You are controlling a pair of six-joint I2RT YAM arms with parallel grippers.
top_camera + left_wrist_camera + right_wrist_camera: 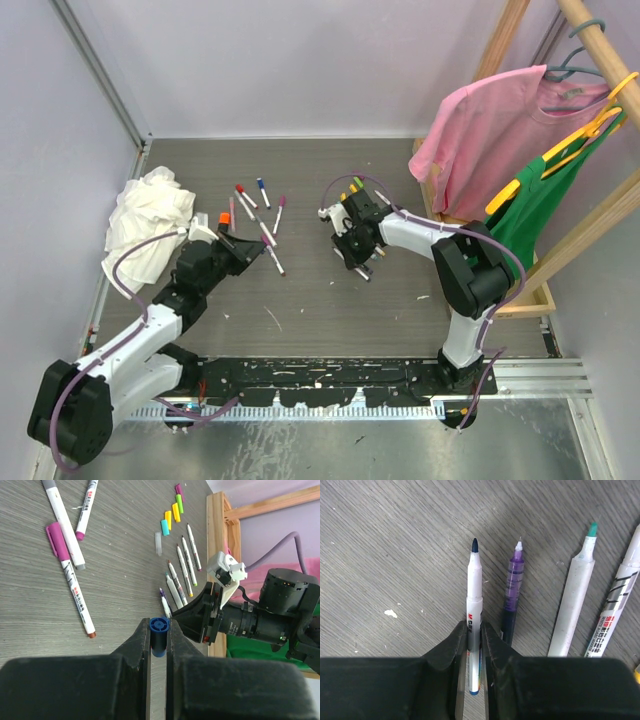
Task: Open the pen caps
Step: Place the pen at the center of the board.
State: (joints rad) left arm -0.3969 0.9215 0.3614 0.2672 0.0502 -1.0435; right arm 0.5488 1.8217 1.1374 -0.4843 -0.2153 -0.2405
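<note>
Left fingers pinch a blue pen cap over the worktop. The right fingers clamp an uncapped dark-tipped pen beside a purple pen. Yellow, green and cyan loose caps lie farther off.

Red "M&G" reads on the pen barrel.

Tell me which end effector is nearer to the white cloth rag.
Left. The left end effector, shut on a blue cap, is just right of the rag; the right end effector, shut on a pen, is much farther right.
</note>
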